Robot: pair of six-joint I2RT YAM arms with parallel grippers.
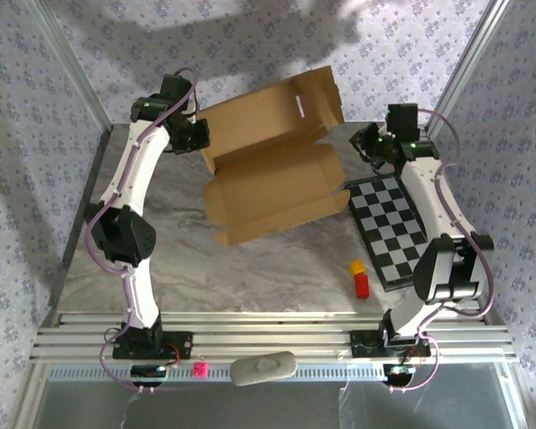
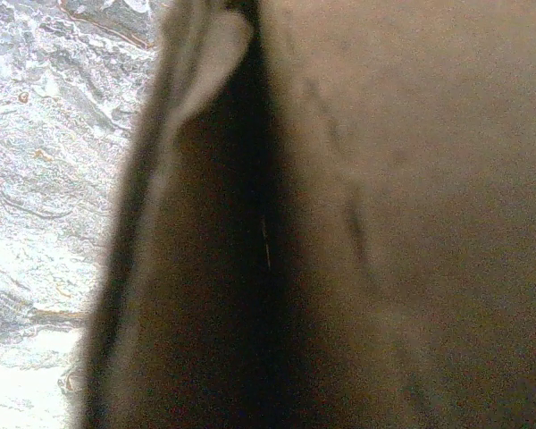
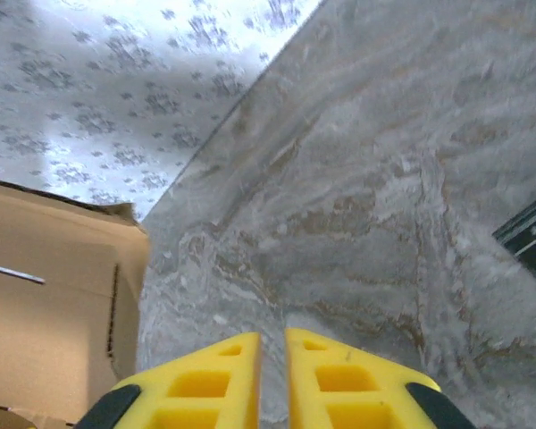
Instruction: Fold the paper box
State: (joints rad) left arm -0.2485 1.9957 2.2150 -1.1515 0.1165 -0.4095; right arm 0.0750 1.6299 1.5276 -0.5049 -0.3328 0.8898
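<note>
Right wrist view: the right gripper [image 3: 272, 341] has its yellow fingers [image 3: 205, 380] drawn almost together, with a thin slit between them and nothing held. They point down at bare table [image 3: 375, 214]. The paper box [image 3: 45, 331] lies off to their left, apart from them, and shows an inner panel with a slot. Top external view: the right gripper [image 1: 368, 143] stands just beside the right end of the paper box [image 1: 268, 183], between it and the checkered board [image 1: 389, 228]. The box's long axis runs across the table from left to right, slightly skewed, and its slotted lid is raised on the far side. The left gripper [image 1: 199, 136] sits against the box's left rear corner. Its jaws are closed, and by judgement they pinch that cardboard edge. Blurred cardboard [image 2: 411, 214] crowds the left wrist view. Finding: the left arm is in contact, and the right must travel leftward to engage.
</note>
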